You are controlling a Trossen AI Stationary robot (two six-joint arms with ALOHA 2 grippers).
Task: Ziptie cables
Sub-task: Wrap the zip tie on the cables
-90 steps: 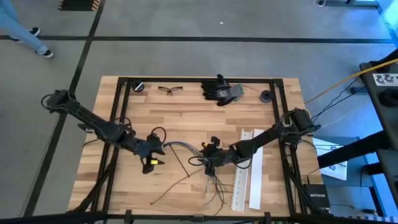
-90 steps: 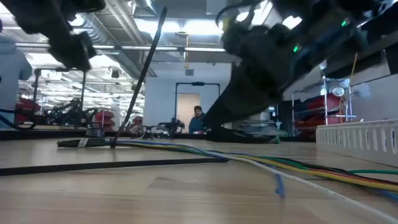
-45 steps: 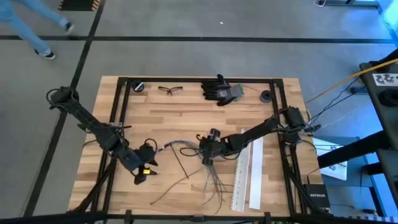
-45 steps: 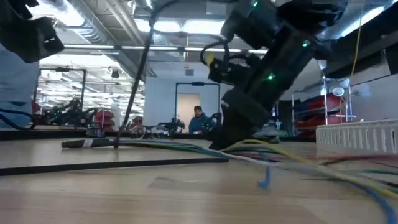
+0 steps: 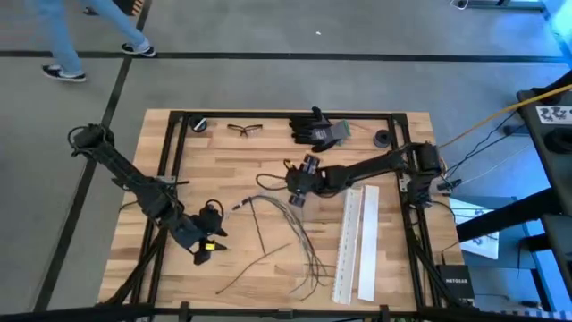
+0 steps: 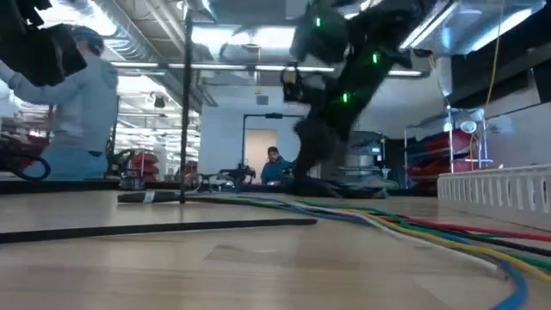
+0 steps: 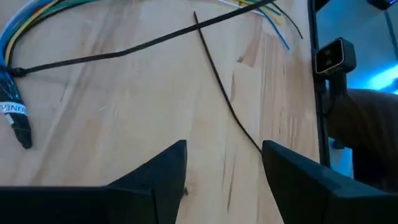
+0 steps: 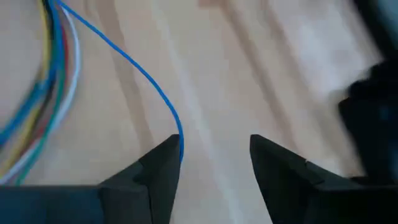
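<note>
The cables [image 5: 279,204] lie as a loose bundle of coloured wires across the middle of the table. They are gathered in a black sleeve [image 7: 15,118] at the left end and fan out toward the near edge. Thin black zip ties [image 7: 224,99] lie by the bundle, and one black strip [image 6: 185,95] stands upright in the low view. My left gripper [image 5: 214,238] hovers open to the left of the bundle, with nothing between its fingers [image 7: 158,177]. My right gripper [image 5: 297,195] is open just beyond the bundle's far side. My right gripper has nothing between its fingers. A blue wire [image 8: 149,87] runs up to the tip of one finger [image 8: 165,165], and I cannot tell whether the two touch.
Two long white strips, one of them perforated, lie right of the cables. Black gloves [image 5: 317,130], safety glasses [image 5: 244,130] and two small black round parts [image 5: 198,123] sit along the far edge. A person [image 5: 80,27] walks on the floor beyond the far left corner.
My right gripper has gone up and toward the far edge, from over the cables' fanned ends to beyond the bundle. The bundle's middle has shifted toward the far edge, and the upright black strip has gone from slanting to vertical. My left gripper has drawn back toward the near left corner.
</note>
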